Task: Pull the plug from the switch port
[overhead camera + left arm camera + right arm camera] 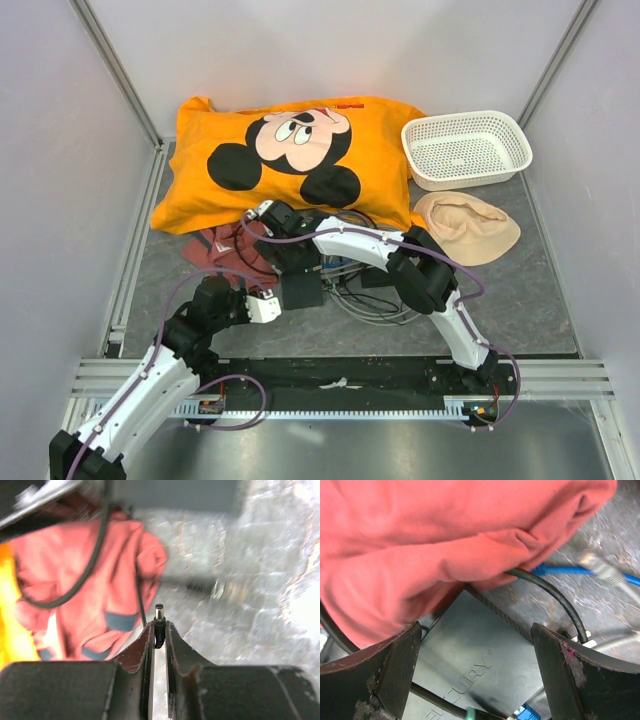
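Observation:
My left gripper [159, 626] is shut on a small black barrel plug [159, 614]. Its metal tip points forward, free in the air, and a thin black cable [141, 605] trails from it. In the top view the left gripper [272, 303] sits just left of the dark grey switch box [301, 291]. My right gripper [475, 630] is open, with its fingers [395, 670] straddling the switch box [480, 655] from above. In the top view the right gripper [290, 255] is at the box's far side. The row of ports is not visible.
A red garment [420, 545] drapes over the switch's far edge and also shows in the top view [225, 255]. Blue and grey cables [370, 295] tangle to the right of the box. An orange pillow [290, 160], a white basket [465, 148] and a beige cap [465, 225] lie behind.

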Motion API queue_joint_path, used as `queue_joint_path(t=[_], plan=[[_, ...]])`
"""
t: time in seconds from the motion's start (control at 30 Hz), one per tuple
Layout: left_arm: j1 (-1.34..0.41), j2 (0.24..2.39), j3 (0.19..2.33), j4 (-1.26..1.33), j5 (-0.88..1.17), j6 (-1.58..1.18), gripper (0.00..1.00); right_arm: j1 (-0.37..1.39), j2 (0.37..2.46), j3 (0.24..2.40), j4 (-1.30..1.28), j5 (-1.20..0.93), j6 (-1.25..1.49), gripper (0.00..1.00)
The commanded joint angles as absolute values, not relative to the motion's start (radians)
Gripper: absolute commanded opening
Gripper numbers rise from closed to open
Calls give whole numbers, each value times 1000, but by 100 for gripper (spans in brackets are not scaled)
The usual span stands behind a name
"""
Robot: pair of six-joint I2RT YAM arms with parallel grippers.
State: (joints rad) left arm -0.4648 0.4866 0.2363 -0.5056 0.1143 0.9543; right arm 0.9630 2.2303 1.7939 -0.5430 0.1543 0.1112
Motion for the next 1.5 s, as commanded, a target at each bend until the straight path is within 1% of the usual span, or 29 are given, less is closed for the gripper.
queue_joint_path(t=[0.0, 0.13, 0.27, 0.43, 0.5, 0.6, 0.63, 0.67, 0.8, 0.83, 0.87, 0.9, 0.93, 0.97, 1.0, 1.03, 1.07, 1.13, 1.17, 1.27, 1.3, 1.33, 1.37, 1.4, 1.47], plan=[[-440, 410, 265, -690, 51, 1035, 1, 914, 2183, 1841, -742, 195, 20, 98], [-425, 414, 233, -686, -24, 993, 2, 904, 2102, 1878, -736, 147, -21, 98], [-399, 463, 201, -611, -61, 927, 1, 893, 2022, 1858, -741, 103, -54, 98], [-308, 613, 202, -516, -14, 905, 1, 841, 1934, 1822, -756, 19, -66, 98], [-270, 679, 225, -494, -6, 888, 2, 806, 1915, 1816, -764, 3, -64, 98], [-238, 800, 278, -482, 58, 871, 2, 764, 1905, 1816, -776, -26, -74, 98], [-235, 840, 288, -479, 80, 864, 7, 750, 1907, 1824, -778, -31, -75, 98], [-233, 850, 314, -488, 93, 856, 18, 738, 1908, 1828, -781, -37, -75, 98], [-233, 854, 412, -563, 144, 827, 22, 651, 1936, 1883, -787, -60, -71, 98], [-232, 853, 473, -601, 156, 831, 22, 635, 1943, 1900, -787, -77, -64, 98], [-233, 860, 506, -644, 160, 844, 25, 617, 1960, 1922, -787, -81, -54, 98], [-233, 865, 543, -764, 156, 892, 29, 580, 1970, 1969, -790, -84, -45, 98], [-233, 873, 622, -825, 126, 917, 33, 560, 1974, 1992, -788, -109, -37, 98], [-232, 885, 658, -866, 97, 931, 56, 536, 1986, 2014, -790, -126, -22, 98], [-223, 885, 687, -924, 69, 942, 72, 494, 1993, 2052, -787, -142, -14, 98], [-216, 885, 737, -940, 45, 945, 90, 476, 1999, 2066, -787, -170, -6, 98], [-213, 882, 761, -952, 41, 949, 99, 460, 2012, 2077, -785, -187, -3, 98], [-213, 891, 846, -956, 70, 922, 99, 428, 2019, 2086, -784, -219, 46, 98], [-213, 905, 880, -953, 96, 913, 99, 420, 2020, 2083, -784, -271, 51, 98], [-213, 1026, 1041, -919, 230, 797, 98, 413, 1987, 2036, -763, -317, 48, 98], [-213, 1107, 1086, -907, 291, 760, 98, 413, 1968, 1979, -743, -321, 43, 98], [-215, 1158, 1180, -905, 328, 726, 97, 413, 1948, 1950, -698, -315, 48, 98], [-213, 1198, 1227, -907, 365, 654, 97, 413, 1909, 1922, -677, -298, 49, 98], [-215, 1233, 1300, -905, 439, 623, 95, 413, 1893, 1881, -655, -307, 45, 98], [-215, 1311, 1333, -879, 517, 554, 92, 413, 1879, 1876, -643, -356, 8, 98]])
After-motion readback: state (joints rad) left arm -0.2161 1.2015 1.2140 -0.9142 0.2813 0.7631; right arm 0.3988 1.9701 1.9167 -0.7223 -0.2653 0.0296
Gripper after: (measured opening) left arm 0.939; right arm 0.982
